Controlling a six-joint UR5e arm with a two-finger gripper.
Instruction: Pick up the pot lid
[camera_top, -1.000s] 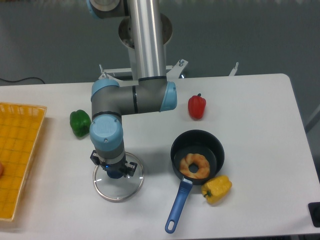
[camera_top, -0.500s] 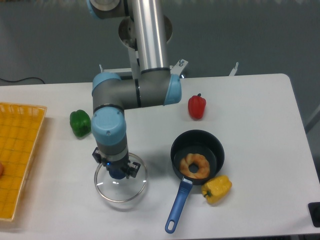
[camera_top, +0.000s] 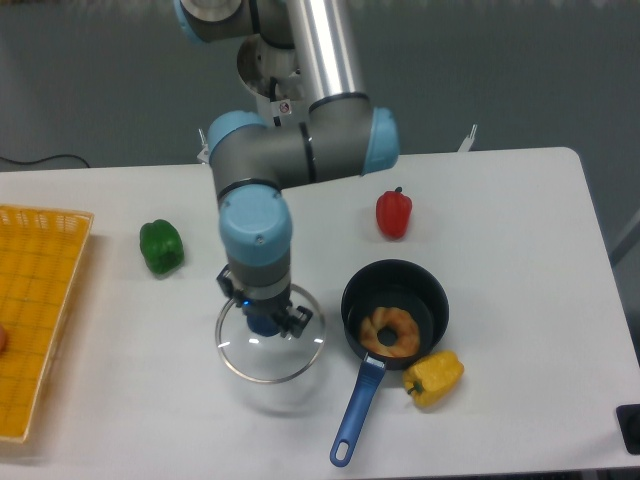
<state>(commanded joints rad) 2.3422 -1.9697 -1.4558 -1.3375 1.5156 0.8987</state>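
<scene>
From where I stand, the pincer (camera_top: 263, 316) is closed about as far as the blue knob (camera_top: 262, 326) between its fingers allows, and the pot lid (camera_top: 262, 358) hangs right beneath it, seemingly clear of the table (camera_top: 520, 290). My worry is that smooth knob: a shallow pinch could let the lid tilt or slip. The black pan (camera_top: 398, 284) sits just beside the pincer, so a low sideways swing might knock the lid's rim against it.
</scene>
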